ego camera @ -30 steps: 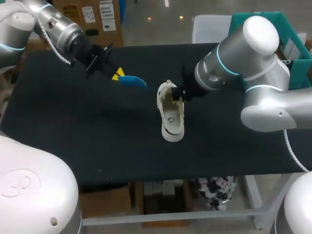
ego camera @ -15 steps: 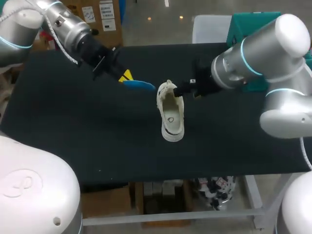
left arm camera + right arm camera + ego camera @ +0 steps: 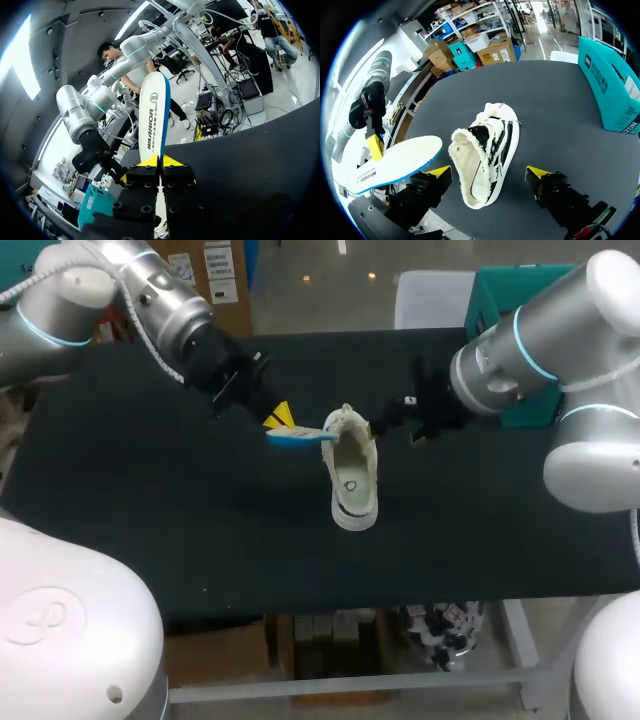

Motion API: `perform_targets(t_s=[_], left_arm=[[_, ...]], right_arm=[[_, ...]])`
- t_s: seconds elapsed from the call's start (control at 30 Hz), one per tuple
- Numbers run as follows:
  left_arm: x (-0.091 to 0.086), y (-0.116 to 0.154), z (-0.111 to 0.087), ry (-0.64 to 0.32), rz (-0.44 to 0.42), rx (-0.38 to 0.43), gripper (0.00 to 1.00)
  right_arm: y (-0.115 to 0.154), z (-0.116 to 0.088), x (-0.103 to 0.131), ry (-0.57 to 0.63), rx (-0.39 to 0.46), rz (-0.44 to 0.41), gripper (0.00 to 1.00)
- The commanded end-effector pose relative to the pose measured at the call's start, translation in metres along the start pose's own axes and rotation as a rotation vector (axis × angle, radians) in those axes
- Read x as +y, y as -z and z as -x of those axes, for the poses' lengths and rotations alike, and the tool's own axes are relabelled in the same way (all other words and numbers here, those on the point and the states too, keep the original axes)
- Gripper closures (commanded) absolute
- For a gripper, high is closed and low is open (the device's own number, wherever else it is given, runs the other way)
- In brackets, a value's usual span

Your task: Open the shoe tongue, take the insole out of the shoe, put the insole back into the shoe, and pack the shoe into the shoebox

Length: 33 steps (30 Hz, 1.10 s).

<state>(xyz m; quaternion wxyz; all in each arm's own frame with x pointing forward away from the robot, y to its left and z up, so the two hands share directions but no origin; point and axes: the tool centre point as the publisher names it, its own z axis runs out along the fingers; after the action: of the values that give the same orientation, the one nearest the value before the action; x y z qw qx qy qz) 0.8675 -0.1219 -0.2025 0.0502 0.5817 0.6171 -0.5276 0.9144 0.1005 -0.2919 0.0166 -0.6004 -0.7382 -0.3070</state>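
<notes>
A white low-top shoe [image 3: 351, 478] lies on the black table [image 3: 150, 500], its opening facing up. My left gripper [image 3: 280, 418] is shut on the heel end of a white insole with a blue underside [image 3: 302, 436]. It holds the insole tilted just left of the shoe's collar. In the left wrist view the insole [image 3: 154, 112] sticks straight out from the closed yellow tips of that gripper [image 3: 159, 161]. My right gripper [image 3: 402, 420] hangs open just right of the shoe's collar, holding nothing. Its view shows the shoe [image 3: 487, 147] between and ahead of the spread gripper [image 3: 489, 174], with the insole [image 3: 395, 160] beside it.
A teal shoebox [image 3: 490, 295] stands at the table's back right, partly behind my right arm; in the right wrist view the shoebox [image 3: 610, 90] is off to the side of the shoe. The table's front edge lies below the shoe's heel.
My left arm carried the insole rightward to the shoe's collar. My right gripper let go of the shoe's opening, opened wide and drew back to the right.
</notes>
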Motion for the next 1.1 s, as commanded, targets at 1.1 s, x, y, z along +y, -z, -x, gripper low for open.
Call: perform_targets(t_s=[1.1], left_arm=[[0.006, -0.05, 0.001, -0.144, -0.032, 0.035, 1.0]], right_arm=[[0.04, 0.003, -0.023, -1.064, 0.201, -0.289, 0.0]])
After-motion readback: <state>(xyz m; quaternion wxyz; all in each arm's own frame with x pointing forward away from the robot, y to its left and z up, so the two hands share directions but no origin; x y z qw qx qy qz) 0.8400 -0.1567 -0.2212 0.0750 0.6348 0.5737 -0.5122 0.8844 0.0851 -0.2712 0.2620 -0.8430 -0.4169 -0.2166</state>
